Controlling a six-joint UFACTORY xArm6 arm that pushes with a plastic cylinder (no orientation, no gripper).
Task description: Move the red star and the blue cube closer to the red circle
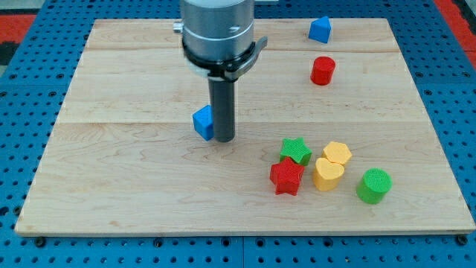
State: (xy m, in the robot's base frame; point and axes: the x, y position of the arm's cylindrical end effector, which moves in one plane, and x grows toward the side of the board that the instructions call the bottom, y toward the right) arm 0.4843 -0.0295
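My tip (223,138) rests on the board near its middle, touching the right side of the blue cube (203,122). The red circle (323,71) is a short red cylinder toward the view's top right. The red star (286,177) lies at the lower right, touching the green star (297,150) just above it. The red star is well below the red circle, and the blue cube is far to its left.
A second blue block (320,30), triangular, sits near the top edge above the red circle. A yellow hexagon (337,153), a yellow heart (327,173) and a green cylinder (373,185) cluster right of the red star. The wooden board (111,186) lies on a blue pegboard.
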